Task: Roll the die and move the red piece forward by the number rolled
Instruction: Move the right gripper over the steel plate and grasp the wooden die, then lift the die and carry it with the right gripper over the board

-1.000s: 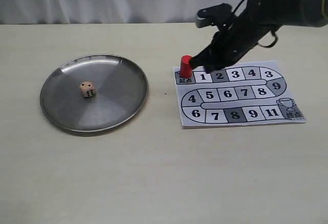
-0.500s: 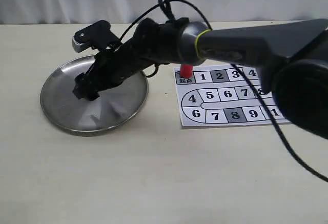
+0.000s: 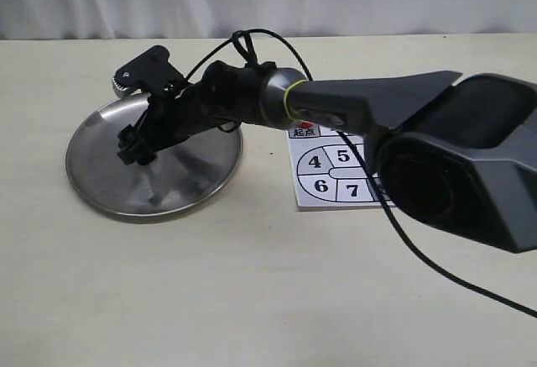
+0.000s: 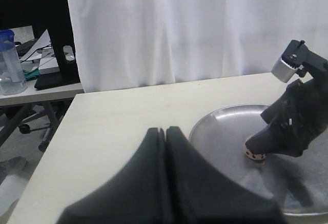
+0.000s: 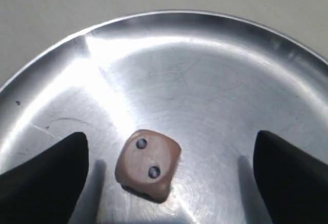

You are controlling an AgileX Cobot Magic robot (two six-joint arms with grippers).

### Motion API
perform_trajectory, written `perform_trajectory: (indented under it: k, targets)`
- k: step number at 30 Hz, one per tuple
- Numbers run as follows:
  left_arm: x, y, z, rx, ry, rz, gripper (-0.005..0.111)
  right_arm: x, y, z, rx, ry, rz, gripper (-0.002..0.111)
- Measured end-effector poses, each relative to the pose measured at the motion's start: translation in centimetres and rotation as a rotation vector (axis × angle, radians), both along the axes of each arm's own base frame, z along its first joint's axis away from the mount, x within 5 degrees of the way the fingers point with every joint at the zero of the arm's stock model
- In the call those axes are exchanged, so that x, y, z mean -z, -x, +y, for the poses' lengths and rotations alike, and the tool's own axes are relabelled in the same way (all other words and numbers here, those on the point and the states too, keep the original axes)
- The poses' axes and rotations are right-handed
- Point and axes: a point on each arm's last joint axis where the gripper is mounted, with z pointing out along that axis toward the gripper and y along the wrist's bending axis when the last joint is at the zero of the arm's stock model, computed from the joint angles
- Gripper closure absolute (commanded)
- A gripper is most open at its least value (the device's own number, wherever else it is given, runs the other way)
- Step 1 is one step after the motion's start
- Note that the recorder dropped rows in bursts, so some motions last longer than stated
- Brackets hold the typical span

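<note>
right gripper [image 3: 134,144]: reaches across the table [image 3: 252,300] to the plate [image 3: 109,191], jaws spread wide, one finger on each side of the die [image 5: 148,165], neither touching it. die: lies on the plate floor, a two-pip face towards the right wrist camera. red piece [image 3: 307,124]: only a sliver shows behind the arm, at the board's [image 3: 323,186] start corner. left gripper [image 4: 165,130]: fingers pressed together, empty, held level well above table height, back from the plate.
</note>
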Motion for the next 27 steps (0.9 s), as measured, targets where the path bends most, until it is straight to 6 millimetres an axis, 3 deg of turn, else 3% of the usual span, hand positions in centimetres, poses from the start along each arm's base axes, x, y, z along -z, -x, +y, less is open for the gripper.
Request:
perform_trajectory:
  k: [8, 15, 21, 24, 27]
  targets:
    - [0.0, 0.0, 0.0, 0.000, 0.000, 0.000, 0.107, 2.0, -0.3, -0.2, 0.009, 0.020, 0.017, 0.031]
    - [0.0, 0.0, 0.0, 0.000, 0.000, 0.000, 0.107, 2.7, -0.5, -0.2, 0.023, 0.022, 0.005, 0.077]
    - [0.0, 0.0, 0.0, 0.000, 0.000, 0.000, 0.107, 2.6, -0.5, -0.2, 0.022, 0.020, 0.007, 0.104]
    - [0.0, 0.0, 0.0, 0.000, 0.000, 0.000, 0.107, 1.2, -0.1, -0.3, -0.016, 0.024, 0.046, 0.104]
    - [0.0, 0.0, 0.0, 0.000, 0.000, 0.000, 0.107, -2.3, 0.1, -1.0, -0.033, 0.000, 0.088, 0.104]
